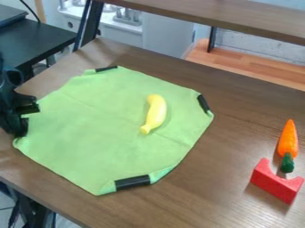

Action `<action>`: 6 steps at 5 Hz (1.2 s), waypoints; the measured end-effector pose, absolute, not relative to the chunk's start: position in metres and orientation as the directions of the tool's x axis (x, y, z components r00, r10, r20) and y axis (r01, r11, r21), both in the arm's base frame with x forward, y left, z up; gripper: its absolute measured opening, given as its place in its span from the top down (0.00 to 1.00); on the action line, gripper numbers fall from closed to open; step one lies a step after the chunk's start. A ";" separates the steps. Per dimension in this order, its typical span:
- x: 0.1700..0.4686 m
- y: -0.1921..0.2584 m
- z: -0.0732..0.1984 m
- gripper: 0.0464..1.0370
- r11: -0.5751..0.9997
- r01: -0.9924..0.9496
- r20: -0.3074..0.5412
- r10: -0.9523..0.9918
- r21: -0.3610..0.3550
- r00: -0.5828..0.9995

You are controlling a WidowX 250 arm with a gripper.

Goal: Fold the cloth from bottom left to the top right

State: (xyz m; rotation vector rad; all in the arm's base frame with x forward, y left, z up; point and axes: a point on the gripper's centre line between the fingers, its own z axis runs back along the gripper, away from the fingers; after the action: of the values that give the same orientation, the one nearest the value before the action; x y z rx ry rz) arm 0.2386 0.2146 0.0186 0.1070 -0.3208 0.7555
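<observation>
"Where's the cloth from your seat?"

"On my camera view, the green cloth lies spread on the brown bench, covering much of its left and middle. Its edges are uneven, and the lower right edge curls up a little."

"And your gripper?"

"I have the gripper at the left edge of the view, down by the cloth's left side. I see the jaws apart, one above the other from this angle. I can't tell whether they touch the fabric."

"What's on the cloth?"

"A yellow toy banana, right of the middle, its lower end angled to the left. I also count three dark strips: one at the top, one at the right and one near the bottom."

"Anything off to the side?"

"Well to the right of the cloth, I've got an orange toy carrot with its green end towards me, by the hollow of a red block. Behind the bench, at the upper left, there's a black table."
</observation>
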 end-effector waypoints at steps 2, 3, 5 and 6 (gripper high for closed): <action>0.243 0.210 0.034 1.00 0.699 -0.713 0.258 0.701 -0.063 0.664; 0.256 0.201 0.083 1.00 0.672 -0.723 0.278 0.733 -0.158 0.621; 0.251 0.203 0.083 0.82 0.650 -0.750 0.220 0.755 -0.125 0.618; 0.246 0.209 0.061 0.58 0.627 -0.768 0.166 0.778 -0.130 0.606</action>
State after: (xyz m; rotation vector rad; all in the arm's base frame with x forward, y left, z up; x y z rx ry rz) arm 0.2455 0.2088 0.0610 -0.0465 -0.2144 0.8942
